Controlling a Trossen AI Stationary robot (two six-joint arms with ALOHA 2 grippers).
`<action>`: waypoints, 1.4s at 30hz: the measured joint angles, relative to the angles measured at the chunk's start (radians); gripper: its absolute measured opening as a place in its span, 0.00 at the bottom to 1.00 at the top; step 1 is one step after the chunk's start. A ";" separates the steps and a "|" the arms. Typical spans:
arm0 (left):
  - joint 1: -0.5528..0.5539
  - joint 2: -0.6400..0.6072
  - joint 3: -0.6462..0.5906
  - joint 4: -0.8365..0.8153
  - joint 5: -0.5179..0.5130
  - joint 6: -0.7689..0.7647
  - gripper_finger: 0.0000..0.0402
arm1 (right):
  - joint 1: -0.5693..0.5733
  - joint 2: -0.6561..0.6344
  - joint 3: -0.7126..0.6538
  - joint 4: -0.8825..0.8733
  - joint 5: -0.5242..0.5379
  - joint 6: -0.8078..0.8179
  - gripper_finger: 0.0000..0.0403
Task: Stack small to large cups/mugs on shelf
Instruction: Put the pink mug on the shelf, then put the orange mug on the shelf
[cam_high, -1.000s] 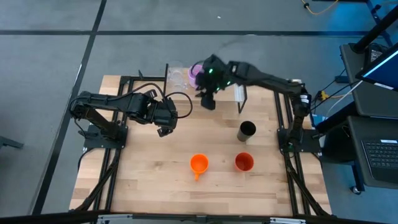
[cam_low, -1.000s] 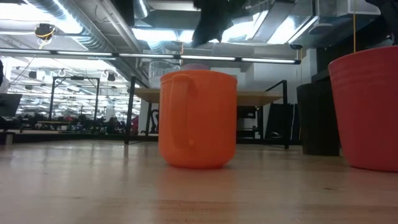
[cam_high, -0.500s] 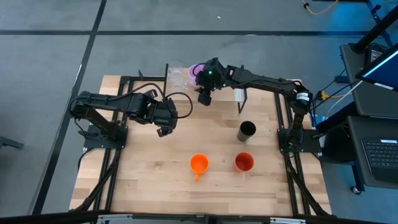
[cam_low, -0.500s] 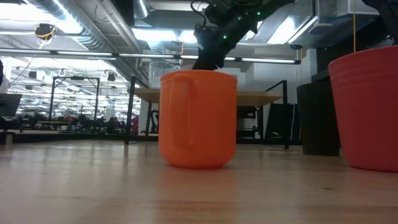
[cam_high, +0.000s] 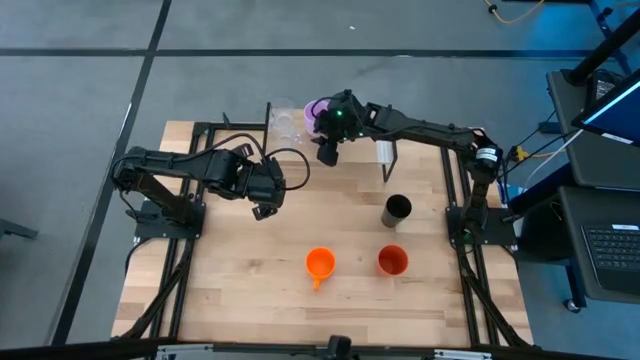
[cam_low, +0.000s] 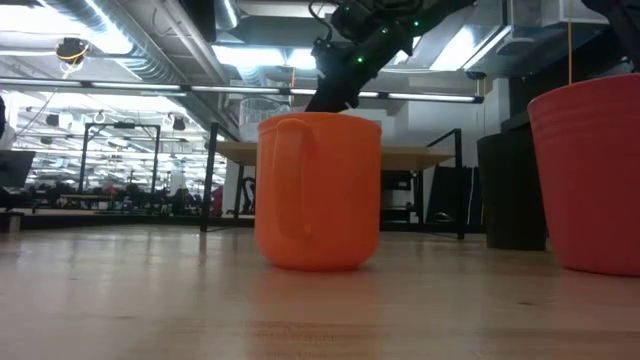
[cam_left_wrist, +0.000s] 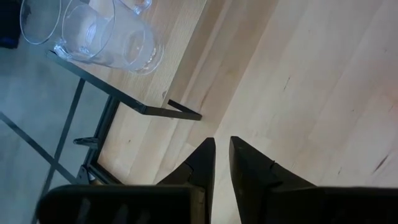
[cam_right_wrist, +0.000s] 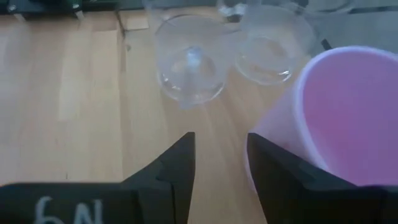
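In the high view the right gripper (cam_high: 327, 152) hovers over the shelf (cam_high: 360, 150) at upper centre, fingers spread and empty, just beside the lilac mug (cam_right_wrist: 348, 118) and two clear glasses (cam_right_wrist: 189, 59). The left gripper (cam_high: 265, 205), fingers nearly pressed together and empty, waits left of centre. The orange handled mug (cam_high: 319, 264), orange-red cup (cam_high: 392, 261) and black cup (cam_high: 397, 210) stand on the table lower right

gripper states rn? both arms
Left gripper: nearly shut, holding nothing, over bare tabletop beside the shelf.
Right gripper: open, empty, over the shelf beside the lilac mug, near the clear glasses.
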 joint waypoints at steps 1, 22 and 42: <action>0.000 0.000 0.000 0.000 0.000 0.000 0.10 | -0.004 0.000 0.000 0.007 0.000 0.000 0.36; 0.000 0.000 0.000 0.000 0.004 -0.006 0.10 | 0.100 -0.059 0.289 -0.563 -0.132 0.114 0.36; -0.027 -0.131 -0.022 -0.014 0.066 0.062 0.10 | 0.628 -0.249 -0.056 -0.289 0.133 0.379 0.27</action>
